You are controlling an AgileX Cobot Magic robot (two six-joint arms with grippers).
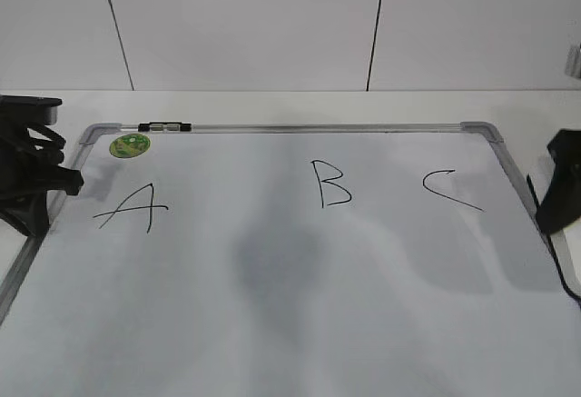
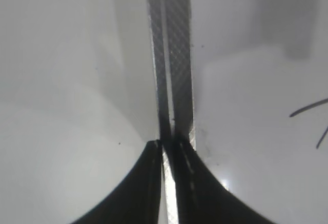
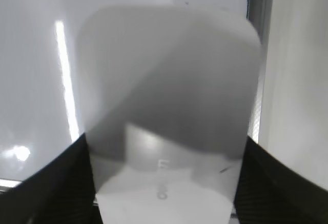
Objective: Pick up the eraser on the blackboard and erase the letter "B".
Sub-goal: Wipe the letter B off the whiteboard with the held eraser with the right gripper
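— Looking across the blackboard [image 1: 290,306], what's written on it?

— Three black letters in a row: a slanted A [image 1: 132,208] on the left, the letter "B" [image 1: 330,184] in the middle, unsmudged, and a C [image 1: 450,188] on the right. A round green sticker [image 1: 130,145] sits in the far left corner, just beside a small black and silver clip [image 1: 165,127] on the top frame.

— Where's the eraser [image 3: 169,106]?

— In the right wrist view it fills most of the frame, a white block with rounded corners, sitting between the dark jaws of the right gripper [image 3: 164,183], which pinch it from both sides. It is close to the board's right frame edge. In the exterior view the eraser itself can't be made out; only the black gripper shows at the right edge.

— And the left gripper [image 2: 166,147]?

— Its jaws are pressed together, right over the board's grey frame strip, at the left edge beside the white worktop [image 1: 272,106].
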